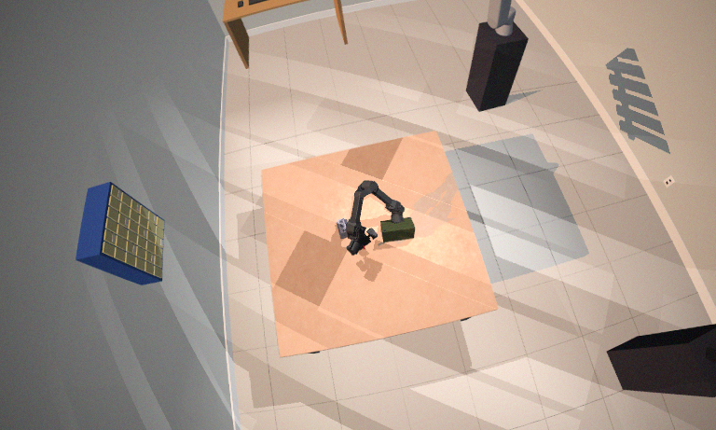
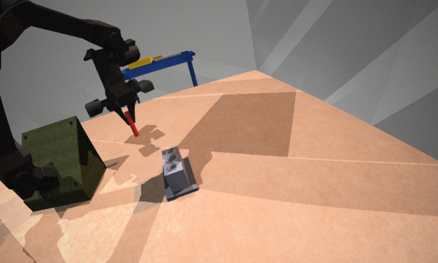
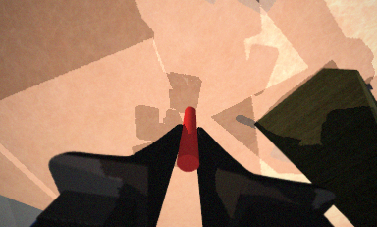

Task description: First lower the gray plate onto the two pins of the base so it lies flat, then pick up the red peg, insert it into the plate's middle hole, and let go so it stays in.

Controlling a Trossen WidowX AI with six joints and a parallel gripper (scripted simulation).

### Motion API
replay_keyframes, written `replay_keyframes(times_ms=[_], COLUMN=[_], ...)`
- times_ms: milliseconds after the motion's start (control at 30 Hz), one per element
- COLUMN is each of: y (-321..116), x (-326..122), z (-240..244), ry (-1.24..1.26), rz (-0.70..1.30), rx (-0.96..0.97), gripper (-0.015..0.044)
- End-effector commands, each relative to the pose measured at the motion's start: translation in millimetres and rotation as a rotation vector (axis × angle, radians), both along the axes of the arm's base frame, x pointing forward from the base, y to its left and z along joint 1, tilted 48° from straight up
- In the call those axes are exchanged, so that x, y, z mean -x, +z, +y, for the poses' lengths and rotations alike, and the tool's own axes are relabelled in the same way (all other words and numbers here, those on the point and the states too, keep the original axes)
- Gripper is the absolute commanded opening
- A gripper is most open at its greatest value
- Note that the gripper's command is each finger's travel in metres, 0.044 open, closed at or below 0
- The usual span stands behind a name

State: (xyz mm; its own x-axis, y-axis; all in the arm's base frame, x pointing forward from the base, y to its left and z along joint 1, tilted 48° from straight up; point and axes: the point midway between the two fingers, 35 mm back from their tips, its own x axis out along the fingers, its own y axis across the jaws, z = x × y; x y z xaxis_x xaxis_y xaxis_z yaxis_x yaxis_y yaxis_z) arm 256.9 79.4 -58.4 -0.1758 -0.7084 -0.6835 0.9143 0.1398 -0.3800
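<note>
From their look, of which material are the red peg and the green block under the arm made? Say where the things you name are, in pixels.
Red peg [image 2: 134, 130] [image 3: 189, 150]: probably painted wood or plastic, smooth, evenly coloured. Green block [image 2: 53, 150] [image 1: 398, 230] [image 3: 304, 104]: likely stained or painted wood, matte, with fine grain-like streaks.

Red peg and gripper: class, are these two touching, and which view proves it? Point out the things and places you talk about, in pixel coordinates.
Touching. The wrist view shows the red peg [image 2: 132, 124] [image 3: 189, 143] pinched between the two fingertips of the gripper [image 2: 129, 120] [image 3: 189, 130].
</note>
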Motion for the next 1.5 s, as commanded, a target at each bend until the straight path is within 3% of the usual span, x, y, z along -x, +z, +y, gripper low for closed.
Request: replay_keyframes(times_ms=[0,1467], y=[10.6,68.3], x=[-4.4,-60.5], z=[12.7,-54.3], ry=[-0.002,-0.012], rz=[-0.009,-0.034], rx=[-0.006,-0.022], gripper=[0.0,0.0])
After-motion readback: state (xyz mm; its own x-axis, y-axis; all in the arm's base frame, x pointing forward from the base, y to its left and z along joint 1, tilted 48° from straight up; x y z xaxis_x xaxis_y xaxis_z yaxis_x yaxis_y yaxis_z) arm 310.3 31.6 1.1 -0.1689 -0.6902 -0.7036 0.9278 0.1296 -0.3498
